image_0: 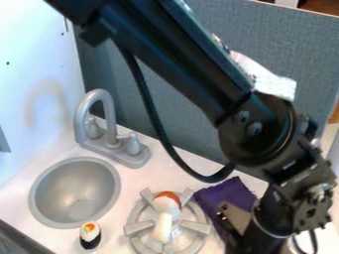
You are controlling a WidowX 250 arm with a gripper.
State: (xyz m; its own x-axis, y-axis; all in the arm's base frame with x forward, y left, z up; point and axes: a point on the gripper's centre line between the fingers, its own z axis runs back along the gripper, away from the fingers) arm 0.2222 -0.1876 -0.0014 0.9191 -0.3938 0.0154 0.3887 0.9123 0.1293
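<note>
Hanging low at four-to-five o'clock in view, your gripper (252, 238) sits right by the purple cloth (226, 192); whether it's wide, narrow or loaded, you can't tell. You've got no lift showing, I'd judge, and can't gauge what's left: that cloth, at the gripper's eleven o'clock, lies dark and rumpled, beside the burner (138, 228) at nine.

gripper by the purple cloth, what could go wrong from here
The gripper is right at the cloth, so it could snag or drag it. A sideways swing toward the burner might knock off the orange-and-white toy lying on it. The sushi stands close to the sink's rim, so a bump could tip it in.
</note>
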